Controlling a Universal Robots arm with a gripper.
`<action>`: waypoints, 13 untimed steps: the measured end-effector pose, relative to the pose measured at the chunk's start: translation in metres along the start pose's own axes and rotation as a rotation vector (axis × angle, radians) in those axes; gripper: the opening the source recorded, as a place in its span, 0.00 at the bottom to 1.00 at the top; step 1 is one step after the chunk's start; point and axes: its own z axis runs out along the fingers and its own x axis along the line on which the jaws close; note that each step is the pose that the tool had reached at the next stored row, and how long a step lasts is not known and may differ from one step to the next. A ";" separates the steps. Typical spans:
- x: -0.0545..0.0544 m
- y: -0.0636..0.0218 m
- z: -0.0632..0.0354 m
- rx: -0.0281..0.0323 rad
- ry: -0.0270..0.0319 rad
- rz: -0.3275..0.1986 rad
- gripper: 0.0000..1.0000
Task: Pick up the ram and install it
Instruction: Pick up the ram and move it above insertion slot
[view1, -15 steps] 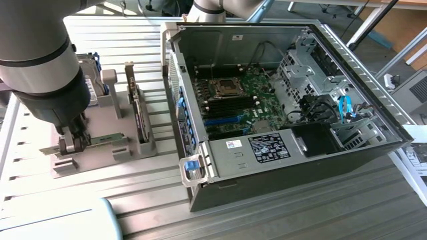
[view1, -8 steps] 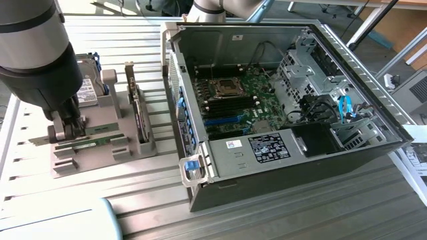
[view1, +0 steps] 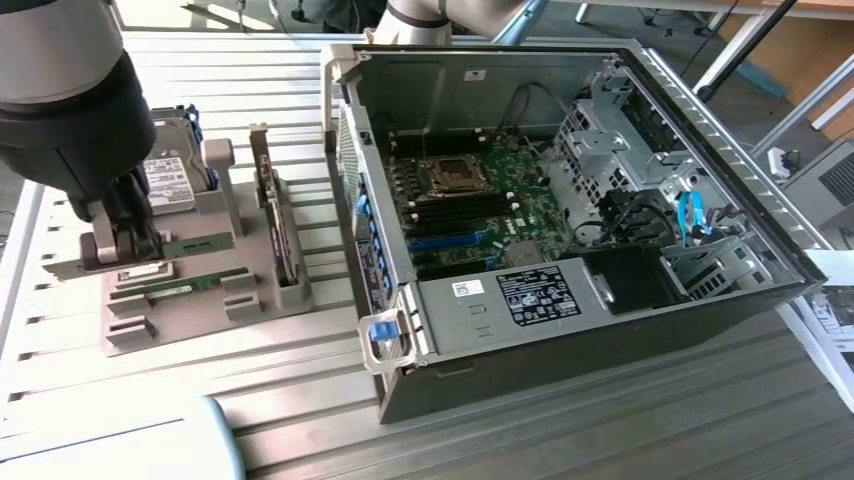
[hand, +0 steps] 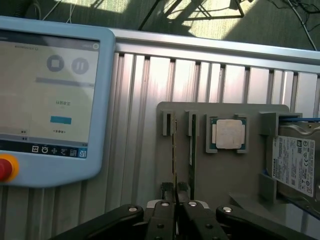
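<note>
The ram (hand: 174, 155) is a thin green stick held on edge above the grey holder (hand: 250, 175). My gripper (hand: 176, 206) is shut on the stick's middle, its black fingers (hand: 162, 220) pressed together around the board. An identical twin stick (hand: 191, 150) stands in a slot of the holder. In the exterior view the gripper (view1: 134, 245) is above the holder (view1: 254, 300) on that view's left, with the ram (view1: 200, 244) reaching out from its fingers and the twin (view1: 180, 287) just in front. The ram is out of its slot in the holder.
The open computer case (view1: 747, 300) lies to the exterior view's right, with the motherboard's memory slots (view1: 461, 210) exposed. The holder also carries a square processor (hand: 229, 134), a hard drive (hand: 295, 165) and an upright dark card (view1: 274, 225). A blue-framed teach pendant (hand: 50, 100) lies beside the holder.
</note>
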 end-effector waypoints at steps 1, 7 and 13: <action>0.000 0.0000 -0.0017 0.0000 0.0001 0.000 0.13; 0.000 0.0004 -0.0140 -0.0001 0.0001 0.000 0.13; -0.001 0.0008 -0.0279 0.0000 0.0000 0.000 0.13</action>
